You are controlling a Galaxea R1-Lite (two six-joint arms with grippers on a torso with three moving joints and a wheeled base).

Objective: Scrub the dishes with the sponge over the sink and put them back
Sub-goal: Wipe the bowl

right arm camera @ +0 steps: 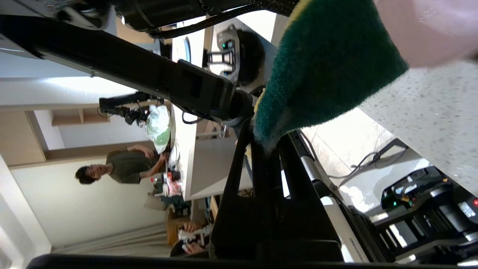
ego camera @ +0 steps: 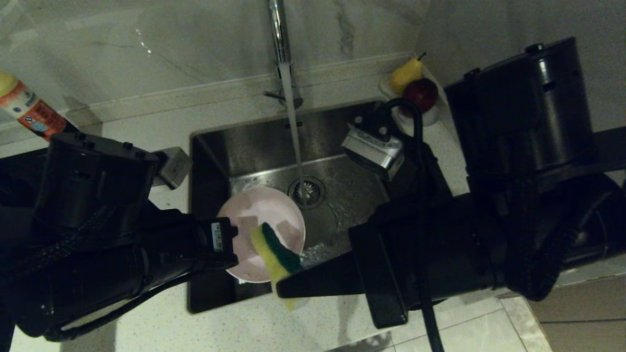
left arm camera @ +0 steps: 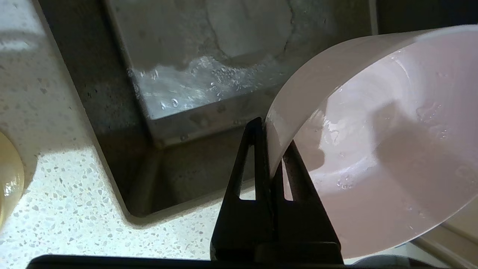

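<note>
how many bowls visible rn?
1. The pink bowl is pinched at its rim by the left gripper, over the sink. Any others may be hidden behind the arms.

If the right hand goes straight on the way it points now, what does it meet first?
Most likely the pink bowl held by the left hand. The right hand points left with the sponge ahead of it, already against or nearly against the bowl; depth is unclear.

You've got one pink bowl [ego camera: 264, 215], one sponge [ego camera: 276, 252], two fruits [ego camera: 413, 83] upper right, one bottle [ego camera: 29, 110] upper left.
</note>
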